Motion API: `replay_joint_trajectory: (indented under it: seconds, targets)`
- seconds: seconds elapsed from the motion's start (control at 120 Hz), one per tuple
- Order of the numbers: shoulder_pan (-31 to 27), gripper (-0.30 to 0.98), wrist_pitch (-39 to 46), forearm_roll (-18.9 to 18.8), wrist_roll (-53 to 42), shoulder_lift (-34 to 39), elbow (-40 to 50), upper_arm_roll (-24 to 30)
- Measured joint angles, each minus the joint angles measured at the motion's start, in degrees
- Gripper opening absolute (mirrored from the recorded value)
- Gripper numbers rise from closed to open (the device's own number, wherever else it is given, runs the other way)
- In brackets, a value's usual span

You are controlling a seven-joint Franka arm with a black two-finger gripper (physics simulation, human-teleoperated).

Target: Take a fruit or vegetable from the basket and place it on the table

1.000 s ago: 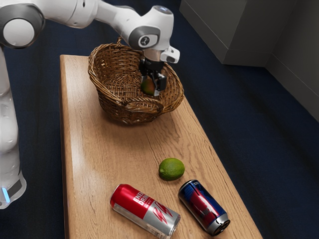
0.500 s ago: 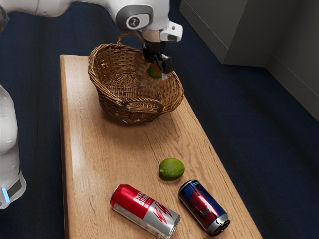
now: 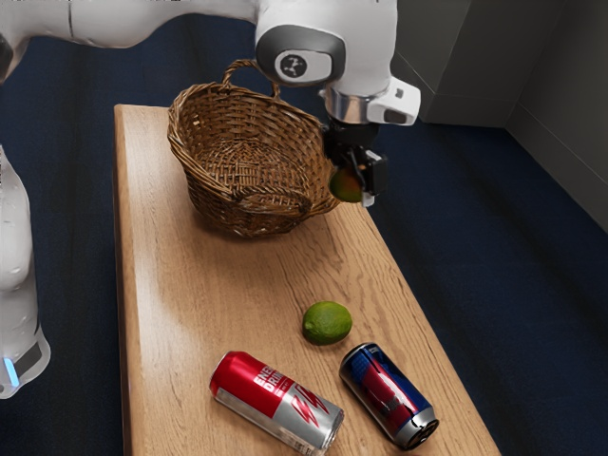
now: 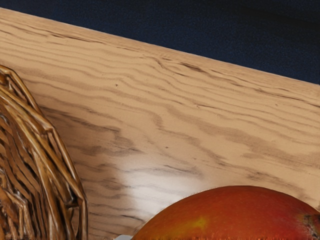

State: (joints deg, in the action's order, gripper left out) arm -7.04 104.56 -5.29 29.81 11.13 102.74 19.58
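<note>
My black gripper [image 3: 357, 182] is beside the wicker basket's rim, on the exterior view's right, and shut on a red and green mango [image 3: 345, 185]. The mango hangs above the table's edge, clear of the basket [image 3: 214, 176]. In the wrist view the mango [image 4: 235, 215] appears large and red-orange just under my hand, with the basket's woven rim [image 4: 62, 175] beside it. The basket stands upright on the wooden table [image 3: 190, 285], and I see no other fruit inside it.
A green lime [image 3: 327, 323] lies on the table in front of the basket. Closer to the exterior camera lie a red and silver can [image 3: 275, 401] and a dark blue and red can [image 3: 389, 395]. Dark blue floor [image 4: 240, 25] borders the table's long edge.
My gripper has risen out of the basket with the mango, then moved over its rim toward the exterior view's right and nearer the camera. The basket, lime and cans have stayed put.
</note>
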Motion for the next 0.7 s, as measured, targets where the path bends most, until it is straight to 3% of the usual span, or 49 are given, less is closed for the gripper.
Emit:
replay_joint_trajectory:
  seconds: [0.167, 0.3, 0.4, 0.575, 0.7]
  targets:
    - [-0.07, 0.04, 0.02, -0.16, 3.42, -2.29, -0.62, 0.77]
    - [-0.14, 0.39, 0.36, 1.02, 5.04, -3.0, 0.78, 0.87]
    - [-0.07, 0.52, 0.89, 2.2, 5.65, -3.05, 0.81, 0.89]
    - [0.06, 0.64, 1.43, 3.3, 7.4, -2.88, 1.05, 0.45]
    - [0.2, 0.67, 1.71, 5.29, 17.87, -0.88, 0.66, -0.1]
